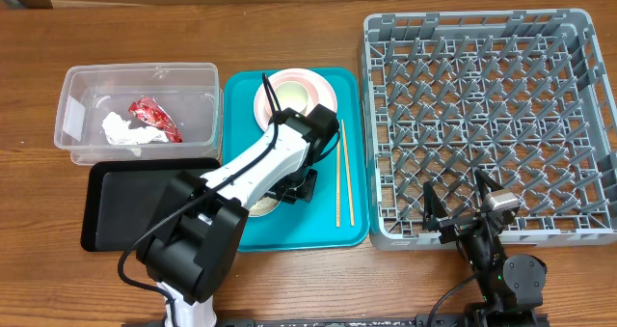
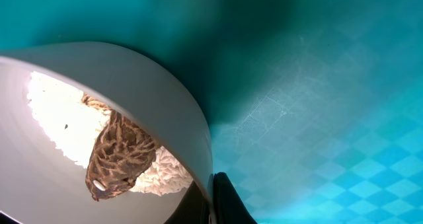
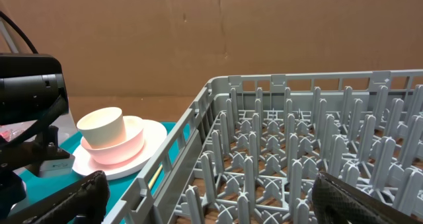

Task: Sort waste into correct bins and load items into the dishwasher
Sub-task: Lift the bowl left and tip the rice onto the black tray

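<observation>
My left gripper (image 1: 294, 187) reaches over the teal tray and is shut on the rim of a white bowl (image 1: 262, 207). In the left wrist view its fingers (image 2: 213, 199) pinch the bowl's wall (image 2: 152, 92), one inside and one outside. The bowl holds white rice (image 2: 56, 118) and a brown food bit (image 2: 119, 154). A pale-pink plate (image 1: 323, 86) at the tray's far end carries a pinkish bowl (image 3: 132, 143) and a white cup (image 3: 102, 126). Chopsticks (image 1: 342, 173) lie on the tray's right side. My right gripper (image 1: 458, 209) is open and empty over the grey dish rack's (image 1: 482, 105) front edge; its fingers (image 3: 211, 204) are spread wide.
The clear tub (image 1: 87, 86) at the back left holds the red foil wrapper (image 1: 154, 118) and white tissue (image 1: 120, 129). The black tray (image 1: 135, 206) lies in front of it, beside the teal tray (image 1: 328, 226). The rack (image 3: 297, 151) has no dishes in it.
</observation>
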Motion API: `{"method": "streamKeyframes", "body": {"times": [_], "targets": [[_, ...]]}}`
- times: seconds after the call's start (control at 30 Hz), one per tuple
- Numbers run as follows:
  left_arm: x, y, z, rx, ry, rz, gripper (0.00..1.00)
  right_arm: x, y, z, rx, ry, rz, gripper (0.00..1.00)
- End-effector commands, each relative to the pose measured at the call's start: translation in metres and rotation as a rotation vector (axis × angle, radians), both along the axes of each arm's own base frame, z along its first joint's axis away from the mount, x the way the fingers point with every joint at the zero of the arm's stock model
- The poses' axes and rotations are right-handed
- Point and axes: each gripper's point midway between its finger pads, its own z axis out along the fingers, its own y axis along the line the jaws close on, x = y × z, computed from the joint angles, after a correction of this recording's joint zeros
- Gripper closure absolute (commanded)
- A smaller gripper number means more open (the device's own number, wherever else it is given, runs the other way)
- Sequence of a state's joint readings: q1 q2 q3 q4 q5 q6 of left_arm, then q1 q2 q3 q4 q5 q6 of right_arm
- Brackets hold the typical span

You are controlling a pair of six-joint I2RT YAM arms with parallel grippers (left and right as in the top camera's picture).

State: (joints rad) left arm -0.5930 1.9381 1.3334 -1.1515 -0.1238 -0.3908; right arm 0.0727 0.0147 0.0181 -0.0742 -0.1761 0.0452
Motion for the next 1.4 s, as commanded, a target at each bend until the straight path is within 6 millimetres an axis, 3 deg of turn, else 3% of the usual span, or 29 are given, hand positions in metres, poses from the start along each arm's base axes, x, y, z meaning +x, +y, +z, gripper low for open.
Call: {"method": "streamKeyframes", "body": {"times": [0.0,0.3,0.5,0.7,0.87,1.07,1.23,1.37], "targets": [[0.002,0.001,0.006,-0.002,-0.033,0.066,0.96,0.000,-0.001,-0.001,0.001,-0.007,-0.005,0.00],[0.012,-0.008,0.022,-0.044,-0.055,0.102,0.96,0.000,-0.001,-0.001,0.001,-0.007,-0.005,0.00],[0.023,-0.014,0.061,-0.087,-0.114,0.104,0.96,0.000,-0.001,-0.001,0.001,-0.007,-0.005,0.00],[0.027,-0.002,0.104,-0.184,-0.171,0.121,0.96,0.000,-0.001,-0.001,0.001,-0.007,-0.005,0.00],[0.028,0.029,0.140,-0.294,-0.213,0.192,0.96,0.000,-0.001,-0.001,0.001,-0.007,-0.005,0.00],[0.028,0.095,0.173,-0.409,-0.271,0.298,0.96,0.000,-0.001,-0.001,0.001,-0.007,-0.005,0.00],[0.032,0.148,0.180,-0.519,-0.312,0.418,0.96,0.000,-0.001,-0.001,0.001,-0.007,-0.005,0.00],[0.036,0.174,0.181,-0.674,-0.360,0.508,0.96,0.000,-0.001,-0.001,0.001,-0.007,-0.005,0.00]]}}
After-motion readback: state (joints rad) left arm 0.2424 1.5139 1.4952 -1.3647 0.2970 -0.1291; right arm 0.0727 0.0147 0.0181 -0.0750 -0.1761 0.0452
